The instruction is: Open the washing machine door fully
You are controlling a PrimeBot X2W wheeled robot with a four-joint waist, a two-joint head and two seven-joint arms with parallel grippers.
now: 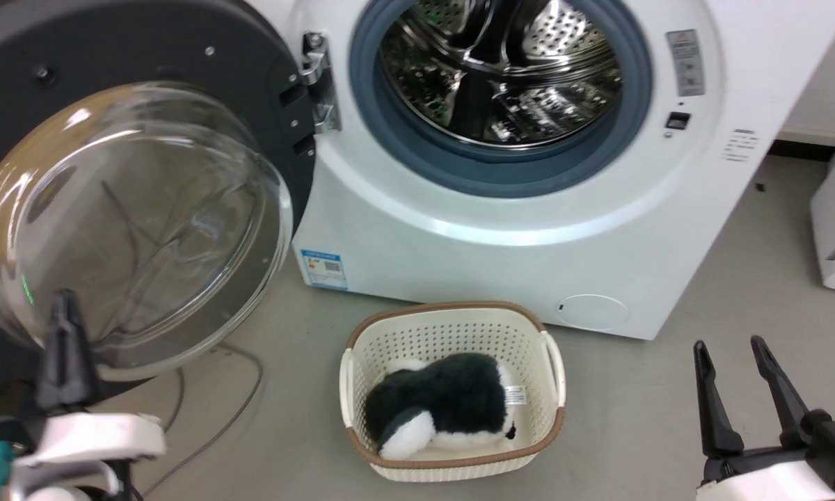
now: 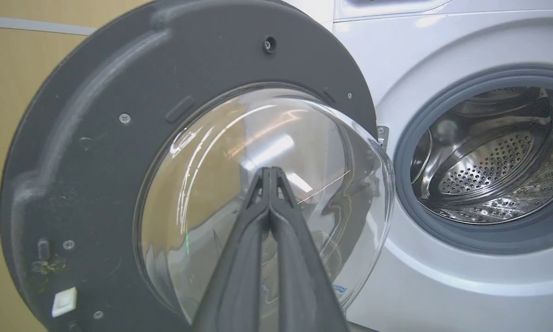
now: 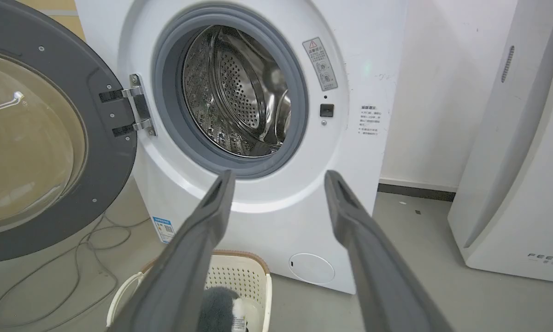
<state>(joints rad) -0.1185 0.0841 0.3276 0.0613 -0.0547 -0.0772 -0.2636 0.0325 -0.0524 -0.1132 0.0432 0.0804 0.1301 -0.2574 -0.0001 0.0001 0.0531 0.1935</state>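
Dark grey around clear glass, the washing machine door (image 1: 132, 209) hung wide open at left on its hinge (image 1: 318, 83), the left gripper's (image 2: 271, 171) fingers pressed together before the glass. The white washing machine (image 1: 529, 229) stood beside it, a basket (image 1: 452, 327) with a plush toy (image 1: 445, 407) on the floor before it. The right gripper's (image 1: 728, 343) fingers stood spread, empty.

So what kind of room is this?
Probably a laundry corner or appliance test area: a big white front-loading washing machine with its round black glass-centred door open, a cream perforated plastic basket on grey floor.
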